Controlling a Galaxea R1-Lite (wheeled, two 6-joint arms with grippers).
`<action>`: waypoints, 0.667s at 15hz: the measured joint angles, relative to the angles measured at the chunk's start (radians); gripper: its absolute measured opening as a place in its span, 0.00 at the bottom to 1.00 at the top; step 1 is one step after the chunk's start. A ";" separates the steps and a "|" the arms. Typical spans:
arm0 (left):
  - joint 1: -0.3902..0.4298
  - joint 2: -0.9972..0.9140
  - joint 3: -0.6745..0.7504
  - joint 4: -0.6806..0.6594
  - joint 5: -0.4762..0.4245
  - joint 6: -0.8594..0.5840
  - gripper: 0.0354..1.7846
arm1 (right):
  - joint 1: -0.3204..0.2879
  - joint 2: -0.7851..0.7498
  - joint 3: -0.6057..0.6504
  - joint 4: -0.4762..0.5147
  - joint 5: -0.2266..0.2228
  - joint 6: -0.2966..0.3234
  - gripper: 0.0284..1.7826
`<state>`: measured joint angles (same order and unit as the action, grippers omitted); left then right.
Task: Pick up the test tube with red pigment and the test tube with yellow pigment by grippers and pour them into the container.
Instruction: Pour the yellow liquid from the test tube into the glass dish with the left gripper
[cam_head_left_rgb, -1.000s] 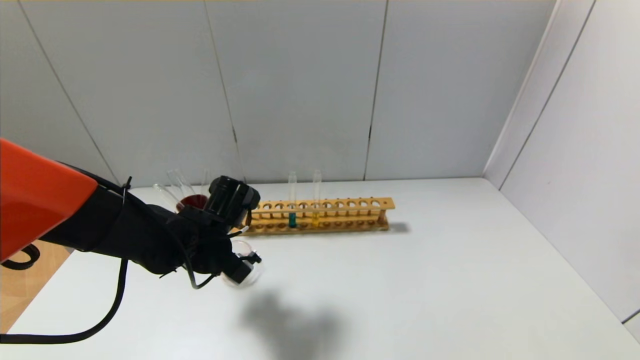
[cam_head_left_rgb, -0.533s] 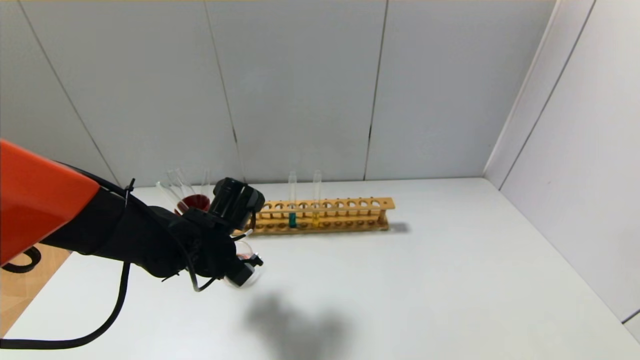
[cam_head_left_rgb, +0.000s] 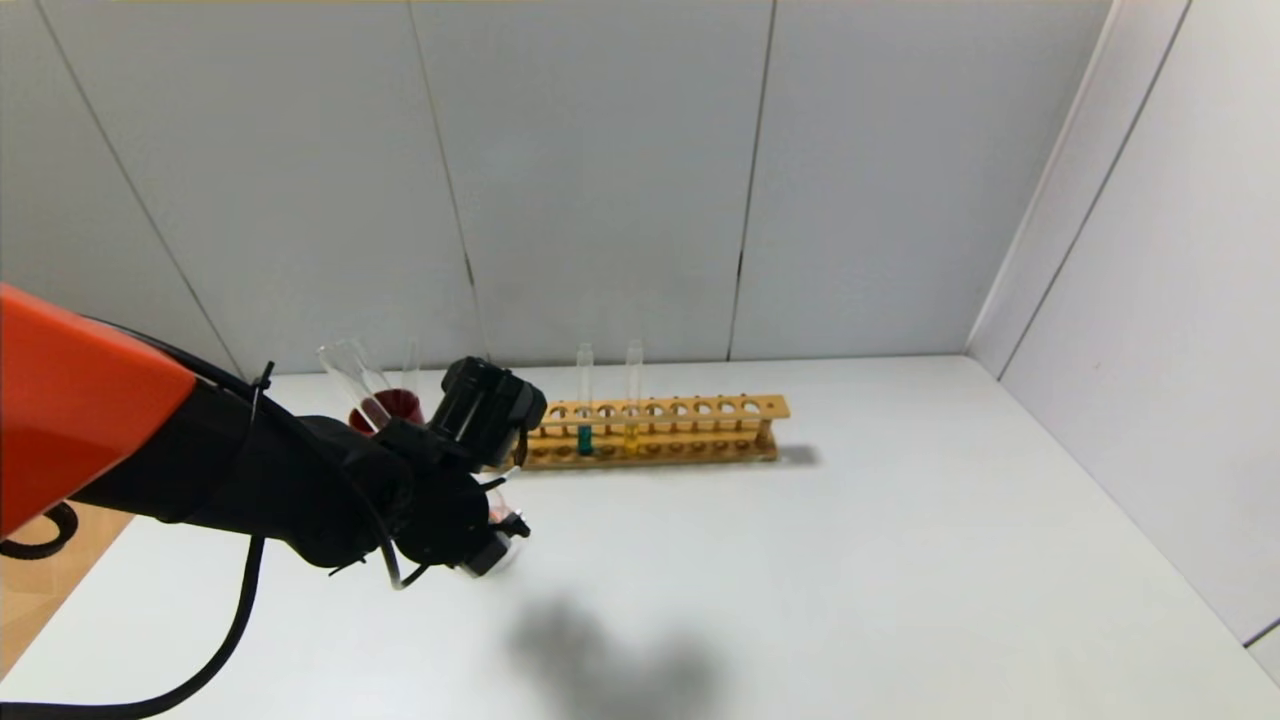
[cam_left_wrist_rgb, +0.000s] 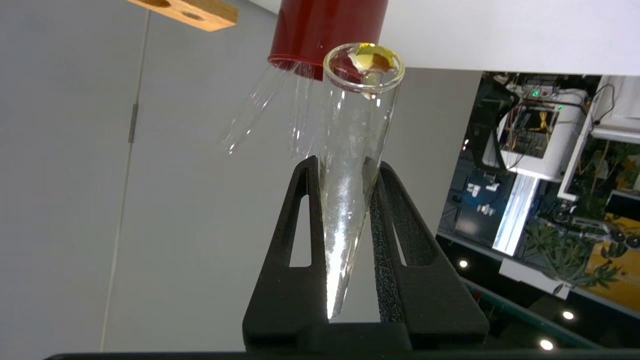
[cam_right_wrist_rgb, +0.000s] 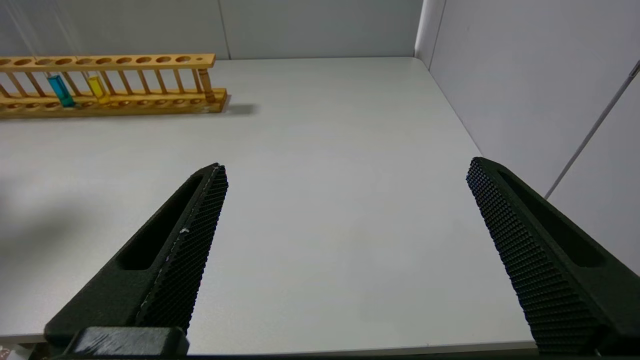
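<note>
A: What stands on the tabletop (cam_head_left_rgb: 900, 560)?
B: A wooden rack (cam_head_left_rgb: 655, 431) at twelve o'clock, holding a green-liquid tube (cam_head_left_rgb: 585, 413) and a pale-yellow one (cam_head_left_rgb: 632, 398).
A: Anything else?
B: A dark red cup (cam_head_left_rgb: 388, 408) at ten o'clock.

Left claw (cam_left_wrist_rgb: 345, 170) clamped, wrist rolled over; right claw (cam_right_wrist_rgb: 345, 172) wide open
</note>
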<state>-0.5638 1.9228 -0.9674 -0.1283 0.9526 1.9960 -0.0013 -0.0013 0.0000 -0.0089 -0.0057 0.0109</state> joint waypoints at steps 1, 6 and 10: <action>-0.004 -0.001 0.000 -0.001 0.005 0.001 0.16 | 0.000 0.000 0.000 0.000 0.000 0.000 0.98; -0.010 -0.007 0.001 0.000 0.021 0.003 0.16 | 0.000 0.000 0.000 0.000 0.000 0.000 0.98; -0.016 -0.021 0.002 0.003 0.032 0.035 0.16 | 0.000 0.000 0.000 0.000 0.000 0.000 0.98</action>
<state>-0.5796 1.9021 -0.9655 -0.1255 0.9847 2.0306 -0.0013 -0.0013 0.0000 -0.0089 -0.0062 0.0109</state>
